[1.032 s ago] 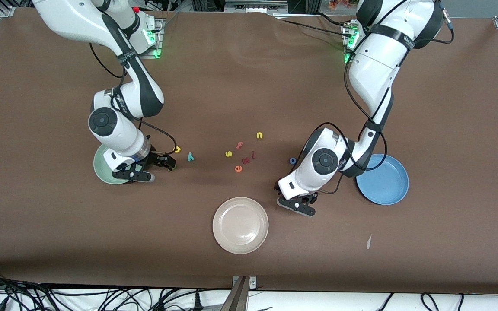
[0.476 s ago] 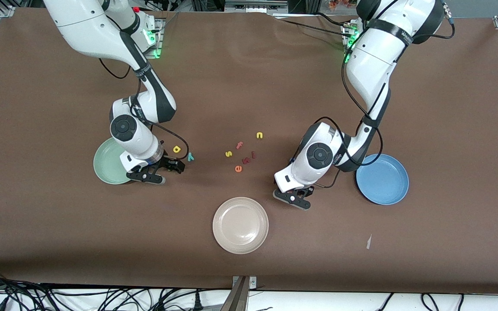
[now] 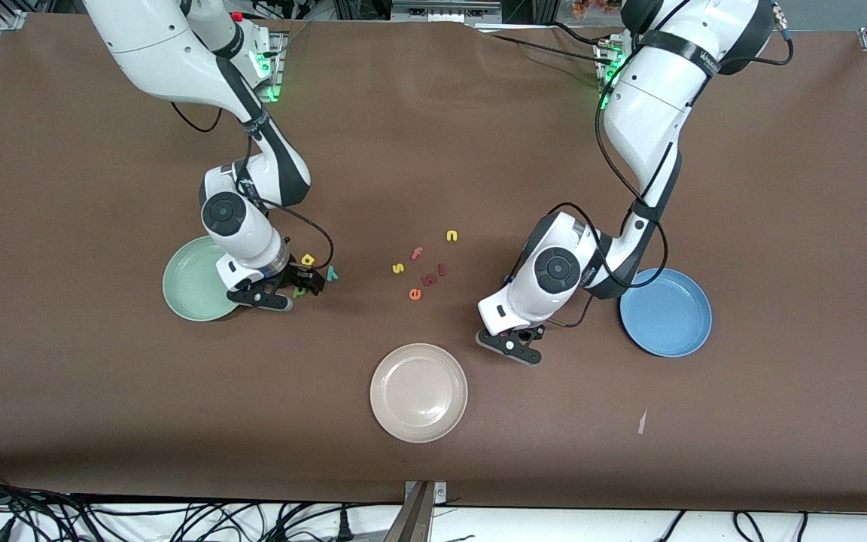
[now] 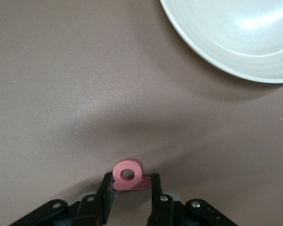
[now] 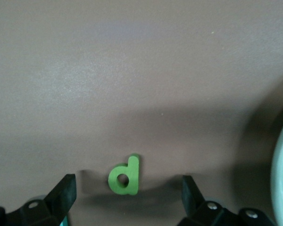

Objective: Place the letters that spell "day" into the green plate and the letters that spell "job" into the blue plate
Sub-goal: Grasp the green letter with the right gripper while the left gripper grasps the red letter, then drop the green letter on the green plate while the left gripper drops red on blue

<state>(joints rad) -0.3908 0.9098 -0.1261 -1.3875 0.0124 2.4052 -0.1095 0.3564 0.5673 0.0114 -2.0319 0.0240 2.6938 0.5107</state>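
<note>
Your right gripper's (image 5: 127, 188) jaws stand wide open and hold nothing, straddling the green d (image 5: 125, 175), which lies flat on the table just beside the green plate (image 3: 191, 290), toward the right arm's end. Come down off-centre and a finger could pin the thin foam or flick it away.

Your left gripper's (image 4: 130, 188) jaws have closed on the pink b (image 4: 127, 174), low over the table near the beige plate (image 4: 217, 42). They grip only its edges, so it may twist free before the blue plate (image 3: 665, 312).
</note>
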